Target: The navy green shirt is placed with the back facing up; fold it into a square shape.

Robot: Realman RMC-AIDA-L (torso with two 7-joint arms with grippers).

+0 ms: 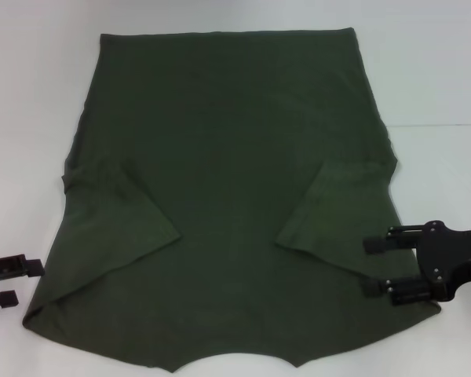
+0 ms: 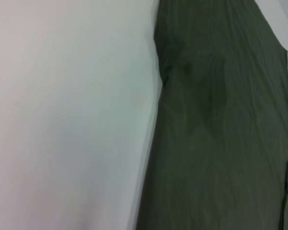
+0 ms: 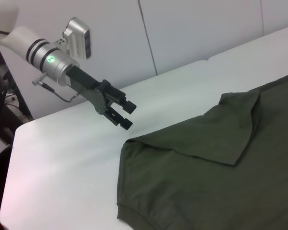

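Observation:
The dark green shirt (image 1: 228, 181) lies flat on the white table (image 1: 31, 118), filling most of the head view. Both short sleeves are folded inward onto the body, one sleeve (image 1: 125, 212) on the left and the other sleeve (image 1: 337, 208) on the right. My right gripper (image 1: 367, 267) is open at the shirt's right edge near the front, its fingers spread over the fabric. My left gripper (image 1: 27, 283) is open just off the shirt's left front corner, holding nothing. The right wrist view shows that left gripper (image 3: 129, 116) hovering above the table beside the shirt (image 3: 206, 182). The left wrist view shows only the shirt (image 2: 221, 120) and table.
Bare white tabletop (image 2: 62, 120) lies to the left of the shirt and behind it. The table's end edge (image 3: 9, 158) shows beyond the left arm, with a pale wall (image 3: 182, 28) behind. The collar end of the shirt stops short of the near table edge.

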